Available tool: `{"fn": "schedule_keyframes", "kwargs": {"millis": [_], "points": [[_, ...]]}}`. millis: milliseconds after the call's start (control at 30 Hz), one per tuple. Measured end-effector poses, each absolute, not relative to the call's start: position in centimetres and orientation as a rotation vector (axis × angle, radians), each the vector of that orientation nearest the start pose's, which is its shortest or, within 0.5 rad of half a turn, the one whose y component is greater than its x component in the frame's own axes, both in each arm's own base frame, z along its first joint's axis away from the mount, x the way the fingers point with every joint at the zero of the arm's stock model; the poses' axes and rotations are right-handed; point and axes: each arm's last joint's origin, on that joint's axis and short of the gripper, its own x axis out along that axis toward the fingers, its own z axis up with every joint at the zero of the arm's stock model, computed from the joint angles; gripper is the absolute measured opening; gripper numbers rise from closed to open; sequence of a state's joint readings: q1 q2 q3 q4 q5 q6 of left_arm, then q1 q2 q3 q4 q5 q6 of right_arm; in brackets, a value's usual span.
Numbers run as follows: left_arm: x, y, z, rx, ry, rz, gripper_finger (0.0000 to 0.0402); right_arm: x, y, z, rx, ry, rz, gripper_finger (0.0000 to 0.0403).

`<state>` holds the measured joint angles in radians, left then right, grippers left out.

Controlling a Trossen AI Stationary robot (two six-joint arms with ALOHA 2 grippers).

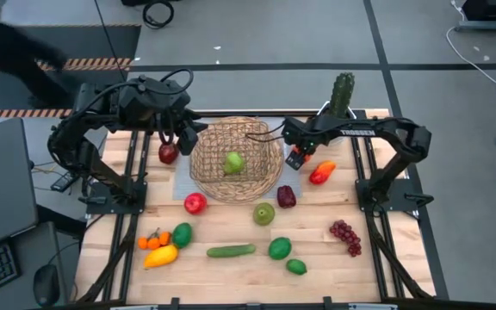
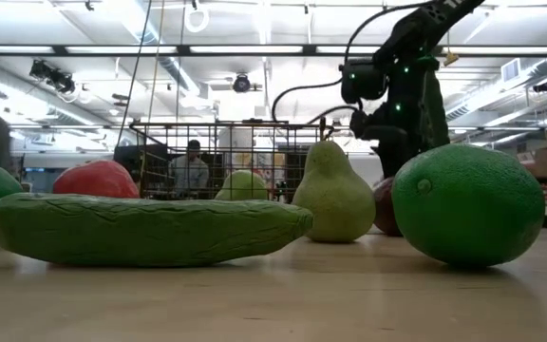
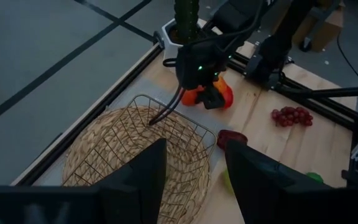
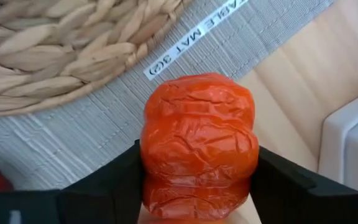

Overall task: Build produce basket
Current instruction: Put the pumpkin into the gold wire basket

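the right gripper [image 4: 197,186] sits beside the basket's [image 1: 235,159] right edge, its two dark fingers [image 4: 104,183] pressed against either side of a wrinkled orange-red fruit [image 4: 197,140], partly closed around it. under the fruit lies a grey mat [image 4: 79,134] with a white label [image 4: 194,40] reading "able mat 3(2)", the first letters cut off. the left gripper [image 3: 194,180] hovers over the basket's left rim, fingers apart with nothing between them. one green fruit [image 1: 233,161] lies in the basket. the other produce is spread over the table [image 1: 317,267]: apples, pear [image 2: 335,195], cucumber [image 2: 141,231], limes, grapes [image 1: 345,234].
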<state>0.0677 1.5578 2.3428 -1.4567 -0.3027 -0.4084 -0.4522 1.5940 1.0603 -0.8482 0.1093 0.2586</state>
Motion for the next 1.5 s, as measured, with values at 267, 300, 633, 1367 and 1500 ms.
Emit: {"fn": "schedule_keyframes", "kwargs": {"millis": [267,300,633,1367,1500], "points": [[22.1,2.4,52.4,-0.3,0.58,0.512,0.0172,24.7,-12.3,21.7,0.472,1.27,-0.64,0.024],[22.1,2.4,52.4,-0.3,0.58,0.512,0.0172,24.4,-12.1,22.1,0.485,1.268,-0.64,0.024],[22.1,2.5,52.4,-0.296,0.576,0.523,0.0172,21.6,-9.7,27.1,0.608,1.053,-0.66,0.0246],[22.1,2.5,52.4,-0.293,0.574,0.525,0.0172,24.0,-5.2,35.3,0.602,0.287,-0.265,0.0246],[22.1,2.5,52.4,-0.292,0.574,0.525,0.0172,25.7,-4.8,34.7,0.606,0.276,-0.234,0.0246]]}}
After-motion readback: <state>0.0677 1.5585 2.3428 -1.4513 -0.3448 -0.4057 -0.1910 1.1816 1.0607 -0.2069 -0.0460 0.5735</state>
